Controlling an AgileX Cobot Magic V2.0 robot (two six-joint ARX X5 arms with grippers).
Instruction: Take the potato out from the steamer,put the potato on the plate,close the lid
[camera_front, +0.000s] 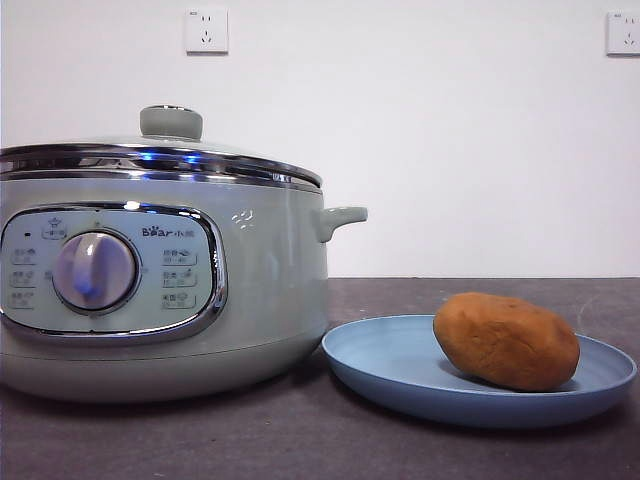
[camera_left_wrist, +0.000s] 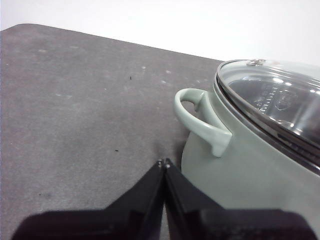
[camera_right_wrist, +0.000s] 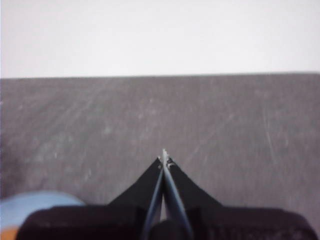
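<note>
One steamer (camera_front: 160, 290), one lid (camera_front: 160, 150), one plate (camera_front: 400, 375), one potato (camera_front: 505, 340), two wall sockets (camera_front: 206, 30)

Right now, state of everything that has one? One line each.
Lid: on the steamer, closed.
Steamer: covered, upright on the table.
Potato: out of the steamer, lying on the plate.
Plate: beside the steamer, holding the potato.
Left hand: shut, empty, near the steamer's side handle.
Right hand: shut, empty, over bare table.

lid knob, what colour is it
Pale sage green, matching the steamer body; the lid knob shows best in the front view.
</note>
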